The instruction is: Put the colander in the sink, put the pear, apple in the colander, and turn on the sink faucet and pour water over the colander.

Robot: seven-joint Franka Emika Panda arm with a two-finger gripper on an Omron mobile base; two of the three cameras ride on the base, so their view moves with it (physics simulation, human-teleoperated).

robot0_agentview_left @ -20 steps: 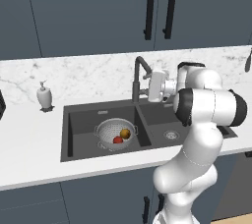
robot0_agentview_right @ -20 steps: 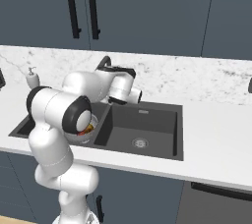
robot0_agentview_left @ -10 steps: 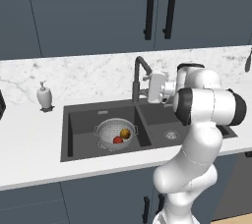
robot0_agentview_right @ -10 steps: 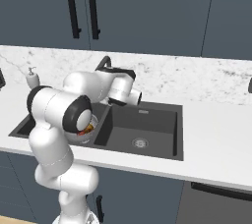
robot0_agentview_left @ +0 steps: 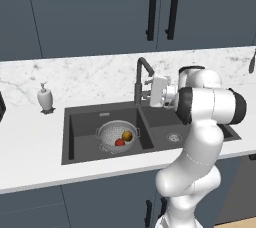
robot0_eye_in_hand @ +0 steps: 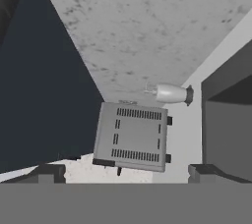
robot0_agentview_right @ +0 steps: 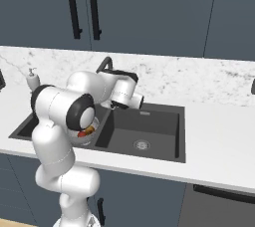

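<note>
The colander [robot0_agentview_left: 112, 133] stands in the left basin of the dark sink [robot0_agentview_left: 80, 127]. In it lie the yellowish pear [robot0_agentview_left: 127, 135] and the red apple [robot0_agentview_left: 120, 142]. The dark sink faucet [robot0_agentview_left: 139, 78] rises behind the divider between the two basins. My gripper [robot0_agentview_left: 147, 92] hovers just right of the faucet's stem, at about mid height, pointing left. In the hand view its fingertips [robot0_eye_in_hand: 49, 171] stand wide apart, open, with nothing between them. In the right base view my arm covers most of the colander [robot0_agentview_right: 88, 131], and the faucet [robot0_agentview_right: 104, 64] peeks out above the hand.
A white soap dispenser [robot0_agentview_left: 45, 98] stands on the counter left of the sink; the hand view shows it [robot0_eye_in_hand: 170, 93] beside a grey slotted box [robot0_eye_in_hand: 133, 137]. The right basin [robot0_agentview_right: 144, 131] holds only its drain. Dark cabinets hang above the marble backsplash.
</note>
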